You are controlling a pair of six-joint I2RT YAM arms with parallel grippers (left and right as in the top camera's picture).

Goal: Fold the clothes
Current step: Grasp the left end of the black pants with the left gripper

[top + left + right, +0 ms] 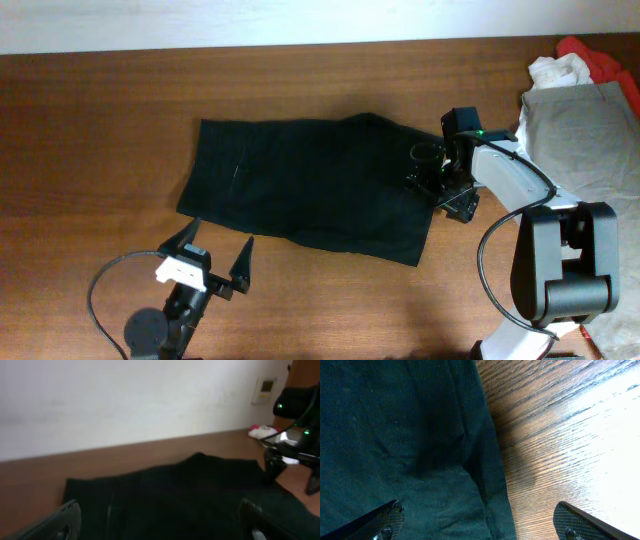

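From above, a dark garment (310, 185) lies spread flat near the middle of the brown wooden surface (90, 130), its long side running left to right. The left hand (215, 250) sits near the front edge of the surface, just off the garment's front left corner. Its two fingers are spread apart and hold nothing. The right hand (440, 182) is over the garment's right edge. At the far right corner lies a pile: a grey cloth (575, 140), a white cloth (557, 70) and a red cloth (605, 60).

The left wrist view looks across the garment (190, 495) toward a white wall (125, 400) with a small wall panel (263, 389). The left hand (159, 512) is open, with one finger (62, 522) at each lower corner of the view. The right arm (295, 442) stands at the garment's right end.

The right wrist view looks straight down on the garment's edge (405, 435), which is slightly rumpled, with bare surface (560, 435) beside it. The right hand (477, 517) is wide open and empty. One finger (385, 520) is over the cloth and the other over the wood.
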